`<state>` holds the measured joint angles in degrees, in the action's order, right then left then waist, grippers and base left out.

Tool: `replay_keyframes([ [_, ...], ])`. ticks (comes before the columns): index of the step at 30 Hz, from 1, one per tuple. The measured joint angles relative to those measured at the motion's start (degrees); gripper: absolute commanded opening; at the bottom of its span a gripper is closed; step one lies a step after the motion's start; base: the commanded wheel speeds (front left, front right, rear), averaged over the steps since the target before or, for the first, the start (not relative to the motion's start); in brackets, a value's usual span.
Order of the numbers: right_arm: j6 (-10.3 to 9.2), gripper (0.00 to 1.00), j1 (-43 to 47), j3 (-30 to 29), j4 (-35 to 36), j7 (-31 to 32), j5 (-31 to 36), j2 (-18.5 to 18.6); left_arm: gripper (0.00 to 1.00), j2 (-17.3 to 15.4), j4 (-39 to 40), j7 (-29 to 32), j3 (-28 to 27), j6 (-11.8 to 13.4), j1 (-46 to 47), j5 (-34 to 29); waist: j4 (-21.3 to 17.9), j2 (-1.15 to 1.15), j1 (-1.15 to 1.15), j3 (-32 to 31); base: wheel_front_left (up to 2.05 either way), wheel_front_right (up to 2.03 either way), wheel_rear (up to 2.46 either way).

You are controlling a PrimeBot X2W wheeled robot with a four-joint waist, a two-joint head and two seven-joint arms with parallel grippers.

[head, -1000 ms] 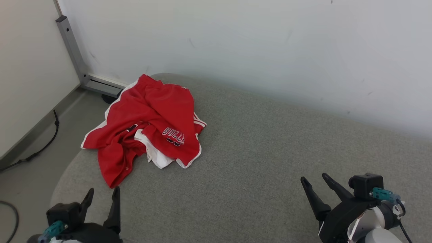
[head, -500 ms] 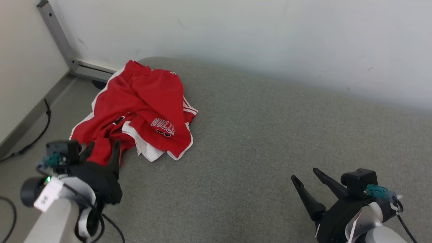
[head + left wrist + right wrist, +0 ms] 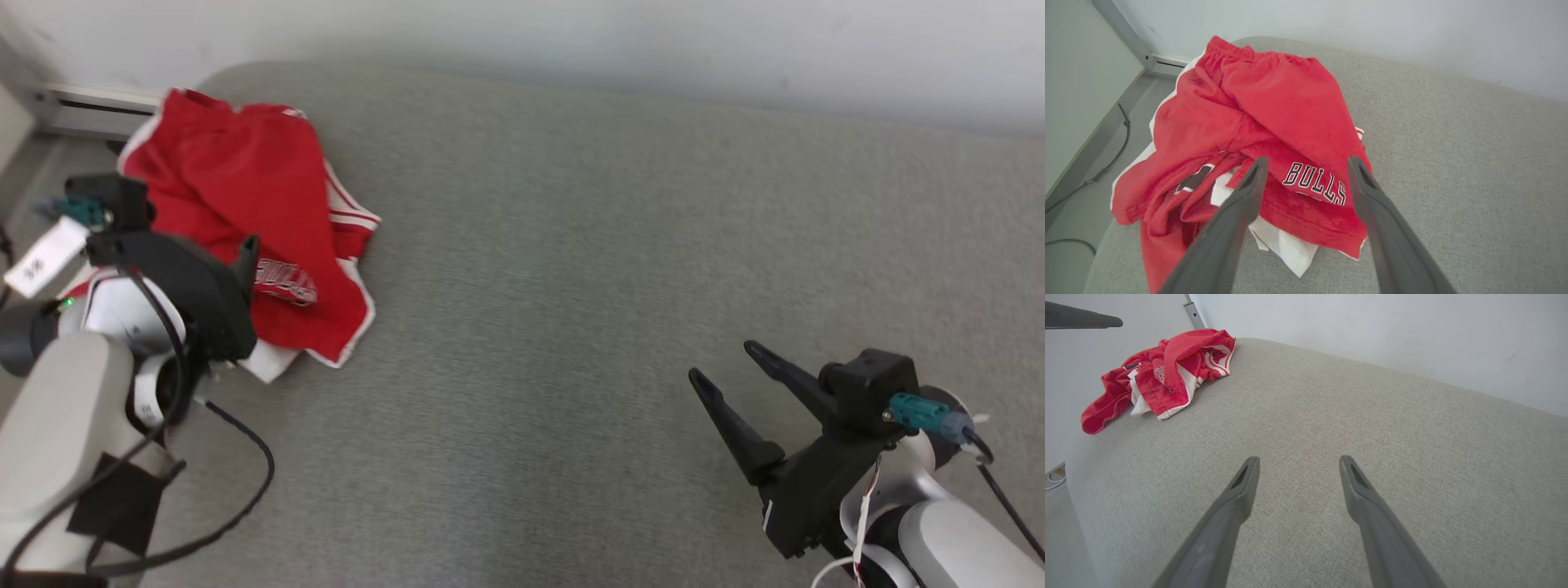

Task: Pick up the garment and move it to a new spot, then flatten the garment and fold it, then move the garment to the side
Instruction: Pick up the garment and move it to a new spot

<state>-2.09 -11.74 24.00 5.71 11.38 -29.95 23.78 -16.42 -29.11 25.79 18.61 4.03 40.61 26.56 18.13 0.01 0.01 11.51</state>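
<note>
**A:** While the left gripper hangs over the pile, how do its fingers stand?

**B:** Spread wide and holding nothing. In the wrist view, one finger sits on each side of the BULLS lettering. Whether the tips touch the cloth, I can't tell.

**A:** And the garment?

**B:** Red with white trim, crumpled in a heap at the far left corner of the grey padded surface, close to the pale wall. Its left edge reaches the surface's rounded rim.

**A:** What about the right gripper?

**B:** Also spread and empty. It's low at the near right, well apart from the garment, with bare grey fabric beyond its fingers.
</note>
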Motion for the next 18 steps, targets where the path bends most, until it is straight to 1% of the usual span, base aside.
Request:
replay_keyframes([
  [4, 0.00, 1.00, -1.57, -0.03, 0.58, 1.21, 0.16, 0.51, 1.00, -0.09, -2.78, 3.09, -0.29, 0.20, 3.08, 0.00, -2.93, 0.00, 0.00, 2.60, 0.00, 0.00, 0.00],
  [7, 0.00, 1.00, -1.74, -0.21, 1.42, 1.76, 0.16, 0.89, 1.00, -0.32, -5.12, 5.19, -0.92, 1.11, 4.69, -0.15, -5.13, 0.00, 0.00, 4.41, 0.00, 0.00, 0.00],
  [10, 0.00, 1.00, -1.76, -0.47, 1.79, 1.88, 0.16, 1.12, 1.00, -1.35, -7.12, 6.71, -0.79, 1.83, 6.25, -1.82, -7.00, 0.00, 0.00, 6.23, 0.00, 0.00, 0.00],
  [13, -0.37, 1.00, -1.75, -0.63, 1.90, 2.25, 0.16, 1.15, 1.00, -2.13, -8.43, 7.68, -0.73, 2.30, 7.62, -4.10, -8.60, 0.00, 0.01, 7.83, 0.00, 0.00, 0.00],
  [18, -0.51, 1.00, -1.76, -1.20, 2.15, 2.57, 0.15, 1.38, 1.00, -2.05, -10.98, 9.82, -0.41, 2.55, 9.12, -4.91, -10.37, 0.01, 0.01, 9.99, 0.00, 0.00, 0.00],
])
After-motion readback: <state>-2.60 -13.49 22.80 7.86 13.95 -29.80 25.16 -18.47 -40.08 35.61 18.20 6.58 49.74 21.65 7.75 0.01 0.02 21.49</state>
